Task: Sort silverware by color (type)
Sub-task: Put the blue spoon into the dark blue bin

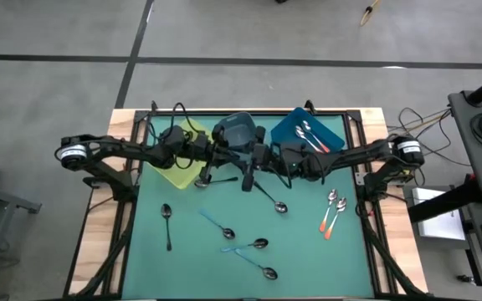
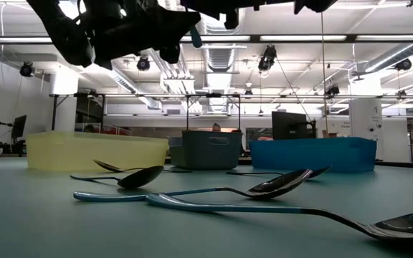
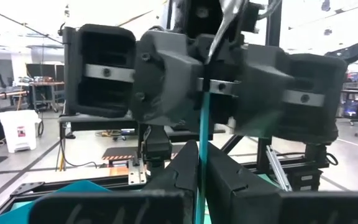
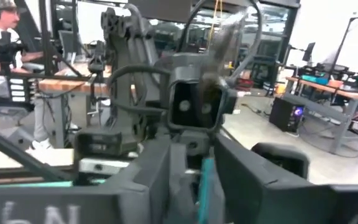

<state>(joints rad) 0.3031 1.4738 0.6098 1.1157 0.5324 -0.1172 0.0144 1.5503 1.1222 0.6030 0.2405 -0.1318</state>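
Right now both arms meet over the middle of the high frame, just below the grey bin (image 1: 237, 130), and the light blue spoon (image 3: 201, 127) is up in the air between them, not on the table (image 1: 308, 251).

My left hand (image 3: 199, 163) is clenched on the spoon's thin handle. In the left wrist frame the handle runs straight up the centre, from between my left fingers past the right hand (image 4: 199, 171) facing it. So the long axis stands upright, across the line from one hand to the other, and each has the handle within reach.

In the right wrist frame a strip of the same blue handle sits between the right fingers. I cannot tell whether they are pressing on it or just flanking it.

I judge this a hand-over. The left should only let go once the right has the handle firmly, or the spoon drops among the other spoons (image 1: 224, 230) on the table below.
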